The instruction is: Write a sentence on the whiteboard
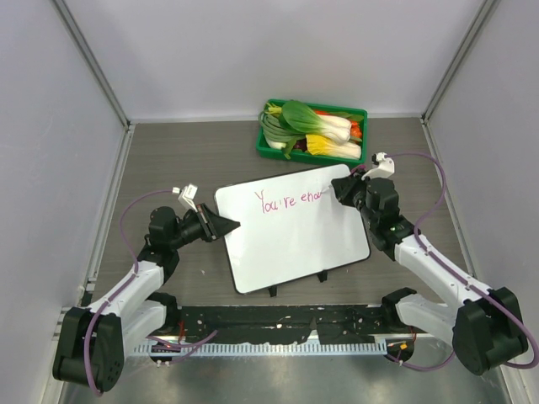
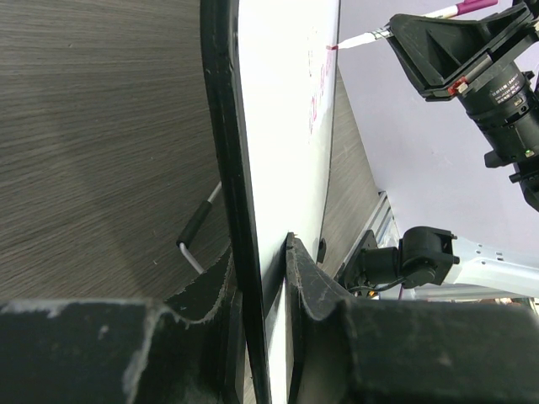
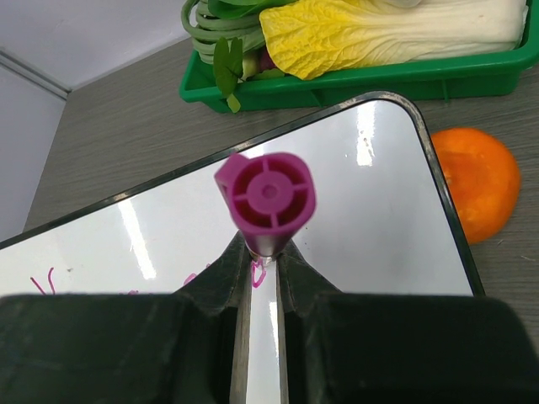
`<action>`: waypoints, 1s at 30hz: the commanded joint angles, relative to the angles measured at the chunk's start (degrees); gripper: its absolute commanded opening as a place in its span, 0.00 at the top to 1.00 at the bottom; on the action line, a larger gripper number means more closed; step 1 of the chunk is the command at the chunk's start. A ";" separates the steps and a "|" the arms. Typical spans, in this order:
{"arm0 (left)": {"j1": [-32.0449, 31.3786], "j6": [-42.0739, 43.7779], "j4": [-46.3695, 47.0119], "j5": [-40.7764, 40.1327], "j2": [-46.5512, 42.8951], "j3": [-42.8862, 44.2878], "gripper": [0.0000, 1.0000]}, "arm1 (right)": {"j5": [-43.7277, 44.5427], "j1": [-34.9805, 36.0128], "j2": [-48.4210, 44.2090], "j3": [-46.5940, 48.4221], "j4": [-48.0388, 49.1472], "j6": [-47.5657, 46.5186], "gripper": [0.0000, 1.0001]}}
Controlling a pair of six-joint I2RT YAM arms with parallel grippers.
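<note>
The whiteboard (image 1: 290,244) lies tilted on the table, its left edge pinched between the fingers of my left gripper (image 1: 229,225), which is shut on it. In the left wrist view the board (image 2: 286,101) runs edge-on between the jaws of that gripper (image 2: 261,252). The sentence (image 1: 289,199), in pink cursive, starts "You're" and runs on along the top of the board. My right gripper (image 1: 337,192) is shut on a pink marker (image 3: 268,198), whose tip touches the whiteboard (image 3: 362,219) at the end of the writing (image 3: 259,274).
A green tray (image 1: 263,147) of leafy vegetables stands just behind the board. An orange (image 3: 472,181) lies on the table by the board's far right corner. Two black clips (image 1: 271,291) stick out from the board's near edge. Grey walls close in the table's sides and back.
</note>
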 commanded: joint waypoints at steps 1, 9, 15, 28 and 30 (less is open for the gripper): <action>0.22 12.04 -6.10 -7.77 0.67 -0.52 1.00 | -0.51 -0.16 -1.87 -0.60 -1.02 -1.03 0.99; 0.13 12.04 -6.19 -7.86 0.67 -0.52 1.00 | -1.04 -0.16 -3.27 -1.92 -1.55 -0.59 0.99; 0.13 12.04 -6.19 -8.04 0.67 -0.61 1.00 | -0.16 -0.16 -3.72 -1.31 -1.81 -0.50 0.99; 0.13 12.04 -6.19 -7.95 0.67 -0.52 1.00 | 3.36 -0.25 -5.92 3.61 -1.72 -0.33 0.99; 0.04 11.96 -6.19 -7.95 0.59 -0.52 1.00 | 4.59 -0.34 -5.30 3.79 -1.99 -0.85 0.99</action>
